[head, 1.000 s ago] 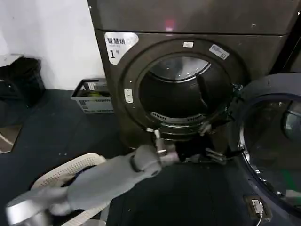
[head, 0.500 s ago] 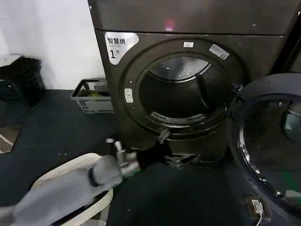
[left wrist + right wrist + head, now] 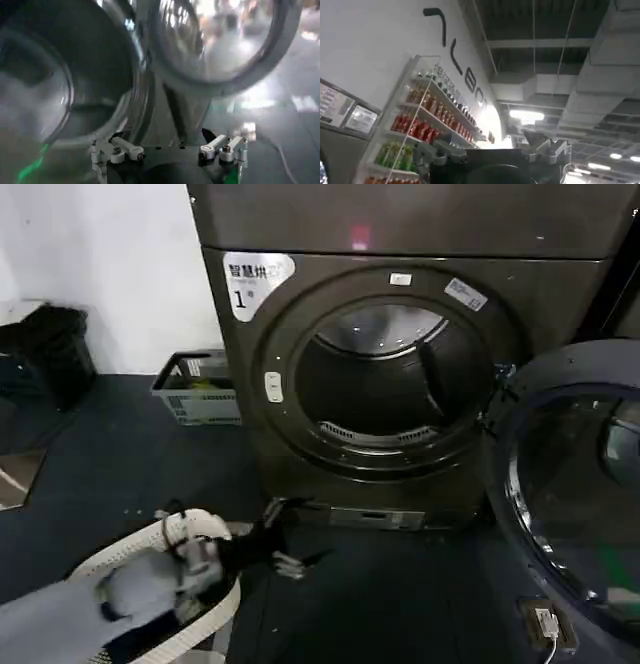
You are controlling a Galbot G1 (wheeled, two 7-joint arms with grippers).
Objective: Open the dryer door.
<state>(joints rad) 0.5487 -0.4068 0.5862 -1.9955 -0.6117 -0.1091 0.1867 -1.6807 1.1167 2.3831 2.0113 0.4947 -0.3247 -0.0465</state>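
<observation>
Dark floor runs up to the grey-brown dryer (image 3: 400, 334) with its white "1" sticker (image 3: 252, 282), and I place everything else by that machine. Its door, the large round porthole of dark tinted glass in a shiny chrome ring with a grey-brown outer rim (image 3: 570, 494), stands swung wide on the hinge at the machine's right side, so the round mouth of the drum (image 3: 385, 379) lies bare; I judge the opening itself done. A grey slatted basket (image 3: 198, 387) sits on the floor at the dryer's left, against the white wall. My left gripper (image 3: 290, 556) hangs low in front of the dryer's lower left corner, just past the rim of a white mesh basket (image 3: 150, 544), its fingers (image 3: 122, 149) spread apart and gripping nothing; I take it that the arm is drawn in this way because the door needs no more pulling. From the left wrist I see the chrome-ringed glass ahead beyond those parted fingers. A second ago this gripper was up at the lower lip of the drum opening, and half a second ago midway; it has come down and away to the left. My right gripper (image 3: 492, 152) is parked pointing up toward a ceiling and drink shelves (image 3: 425, 125), its fingers apart and empty.
</observation>
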